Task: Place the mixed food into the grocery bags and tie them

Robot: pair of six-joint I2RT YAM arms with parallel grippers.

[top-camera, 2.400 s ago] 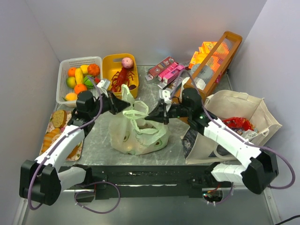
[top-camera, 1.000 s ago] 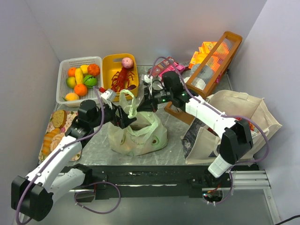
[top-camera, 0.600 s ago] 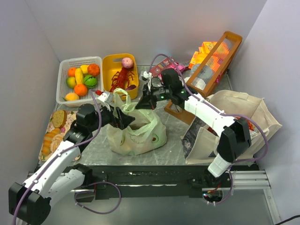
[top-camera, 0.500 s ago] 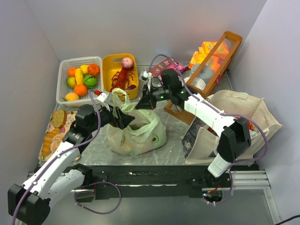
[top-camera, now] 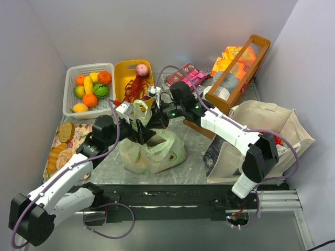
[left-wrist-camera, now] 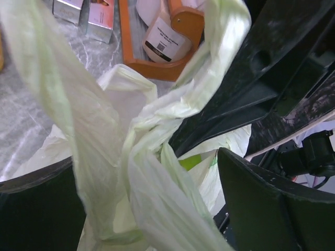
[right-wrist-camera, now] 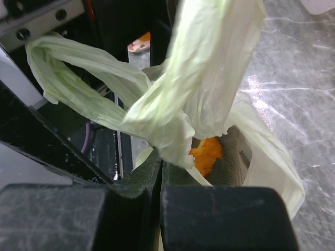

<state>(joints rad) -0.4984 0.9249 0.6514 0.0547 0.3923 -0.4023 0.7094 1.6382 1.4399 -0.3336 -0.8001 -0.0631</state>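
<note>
The step in hand looks like knotting the handles of the pale green plastic bag point(top-camera: 157, 154). It sits mid-worktop point(top-camera: 193, 146) between the arms, with an orange item point(right-wrist-camera: 207, 157) showing inside its mouth. The left claw point(left-wrist-camera: 146, 157) stands wide open, its fingers either side of a twisted handle loop point(left-wrist-camera: 99, 130) and gripping nothing. Just beyond, the right claw point(right-wrist-camera: 159, 170) is pinched fully closed on the other handle point(right-wrist-camera: 193, 99).

To do this well, I judge the left claw should close low on its loop, near the crossing. Both should then pull apart sideways rather than up, so the bag does not tip.

Farther back, the wooden crate point(left-wrist-camera: 152, 70) holds something bearing a white label point(left-wrist-camera: 165, 42) with a printed code. Its text, like that on the pink boxes point(top-camera: 189, 79), is too small to read.
</note>
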